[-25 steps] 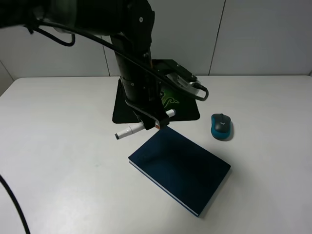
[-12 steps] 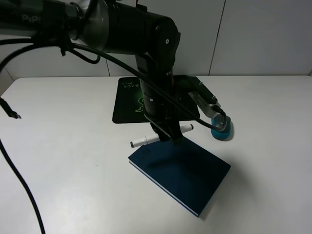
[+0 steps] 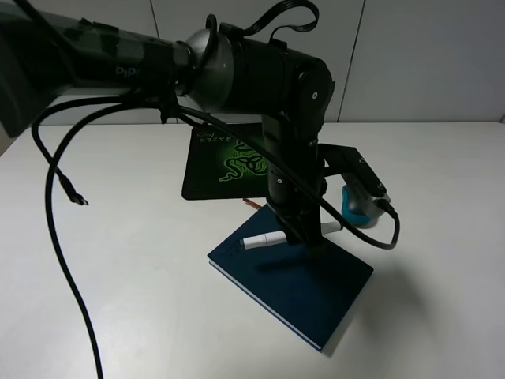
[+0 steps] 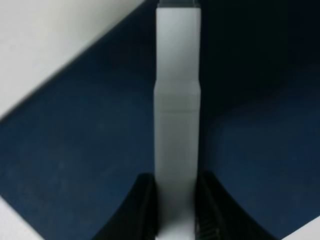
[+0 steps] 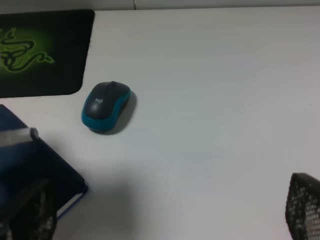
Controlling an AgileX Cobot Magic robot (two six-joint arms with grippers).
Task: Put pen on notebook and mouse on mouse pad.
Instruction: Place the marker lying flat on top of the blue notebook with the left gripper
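The pen [image 3: 268,238] is being held level by the left tool [image 4: 176,212], which is clamping it above the notebook [image 3: 312,288], over its middle. The mouse [image 5: 106,106] is sitting on the table [image 3: 118,260] near the pad's corner. The right tool [image 5: 165,215] is gaping wide, holding nothing.

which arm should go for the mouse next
Right. The right gripper is open and empty, with the mouse in its view; the left gripper is shut on the pen over the notebook.
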